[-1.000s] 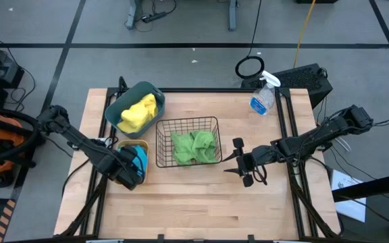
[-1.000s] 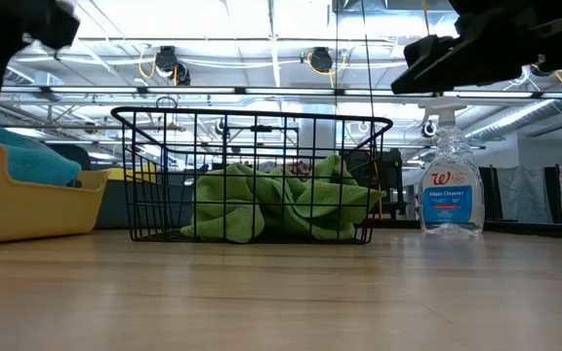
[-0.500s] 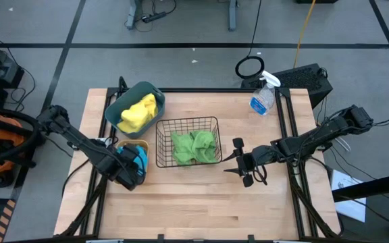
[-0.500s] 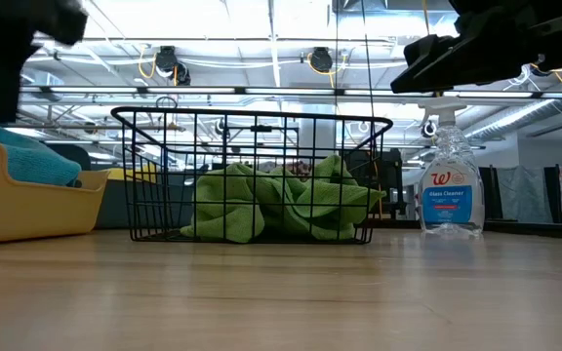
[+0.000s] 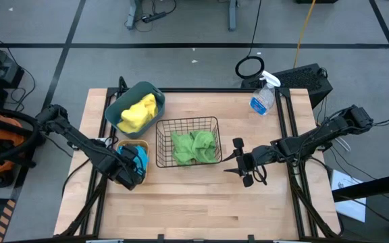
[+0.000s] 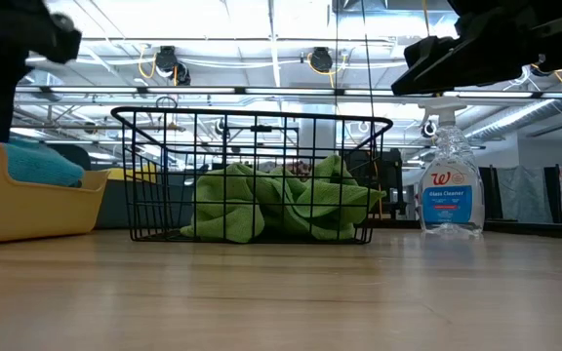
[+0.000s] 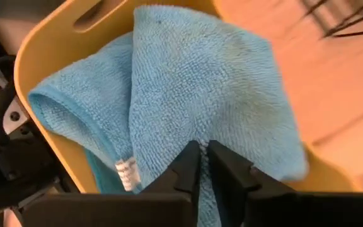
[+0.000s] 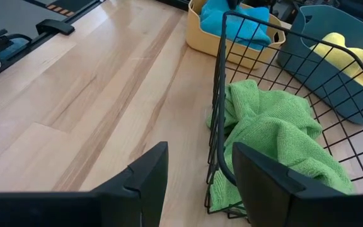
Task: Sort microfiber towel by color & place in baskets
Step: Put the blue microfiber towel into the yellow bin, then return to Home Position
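A blue towel (image 7: pixel 194 82) lies bunched in the shallow yellow-orange bin (image 7: pixel 49 44) at the table's left (image 5: pixel 122 145). My left gripper (image 7: pixel 203 161) hangs over the towel's middle, fingers shut. A yellow towel (image 5: pixel 139 113) fills the teal tub (image 5: pixel 117 108) at the far left. A green towel (image 5: pixel 194 147) lies in the black wire basket (image 5: pixel 161 145) at mid-table. My right gripper (image 5: pixel 243 164) hovers open just right of that basket, facing its side wall (image 8: pixel 216 94). My left gripper comes at the blue towel from above, its shut fingertips (image 7: pixel 191 157) over the cloth's middle inside the bin. Whether they touch or pinch the cloth I cannot tell.
A clear spray bottle (image 5: pixel 263 98) stands at the table's far right. The three containers sit close together in the left and middle of the table. Bare wood runs along the near edge (image 5: pixel 201 209) and between the wire basket and the bottle.
My left arm has come down lower over the yellow-orange bin, as the low view shows. The towels, the baskets and my right arm have kept still.
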